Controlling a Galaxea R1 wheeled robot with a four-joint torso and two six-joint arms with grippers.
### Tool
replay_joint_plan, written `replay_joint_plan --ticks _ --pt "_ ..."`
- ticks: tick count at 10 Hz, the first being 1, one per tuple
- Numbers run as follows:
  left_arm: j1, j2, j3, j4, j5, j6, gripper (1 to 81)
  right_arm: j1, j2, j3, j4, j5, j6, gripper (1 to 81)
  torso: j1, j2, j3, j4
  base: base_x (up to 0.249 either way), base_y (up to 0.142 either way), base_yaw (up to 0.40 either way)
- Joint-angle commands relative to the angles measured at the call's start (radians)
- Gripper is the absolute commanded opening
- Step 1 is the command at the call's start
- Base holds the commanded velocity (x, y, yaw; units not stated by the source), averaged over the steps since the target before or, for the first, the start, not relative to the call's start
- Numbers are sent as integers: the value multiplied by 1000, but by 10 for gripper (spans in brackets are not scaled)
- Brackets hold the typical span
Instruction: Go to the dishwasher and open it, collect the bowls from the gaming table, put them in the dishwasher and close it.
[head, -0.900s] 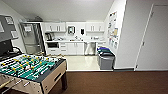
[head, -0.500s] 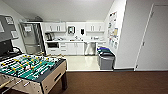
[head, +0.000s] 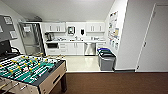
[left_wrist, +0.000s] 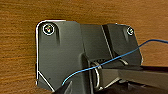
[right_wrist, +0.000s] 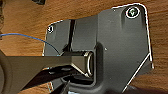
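The dishwasher (head: 89, 48) stood closed, small and blurred, under the far counter (head: 75, 41). The football table (head: 30, 71) was cut off. Gripper opening: indeterminable for both.

one dishwasher (head: 89, 48) with a steel front under the desk (head: 75, 41), one foosball table (head: 30, 71) with a green field, one steel fridge (head: 31, 41) at the left end of the cabinets, one white door (head: 153, 42) on the right. three grey bins (head: 106, 59) side by side by the right wall, one with a blue lid, one with a green lid and one with a grey lid, two blocks of white upper cabinets (head: 55, 27), one dark dispenser (head: 82, 32) on the wall between them, one coffee machine (head: 48, 36) on the desk. one notice board (head: 113, 30) with many papers, count unclear, one blue cable (left_wrist: 105, 63) in the left wrist view.
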Motion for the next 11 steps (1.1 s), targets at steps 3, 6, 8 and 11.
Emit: replay_joint_plan --ticks 3,6,8,11 --pt "-50 -12 7 10 54 8 811 43 -18 10 -11 -51 -4 811 0 0 0 0 117 0 0" --pt "-50 -11 7 11 52 8 811 46 -22 17 -8 -51 -2 811 0 0 0 0 125 0 0" --pt "-50 -11 7 11 52 8 811 47 -24 20 -11 -51 -2 811 0 0 0 0 135 0 0" --pt "-50 -8 10 11 52 8 811 47 -26 21 -13 -53 -4 811 0 0 0 0 136 0 0"
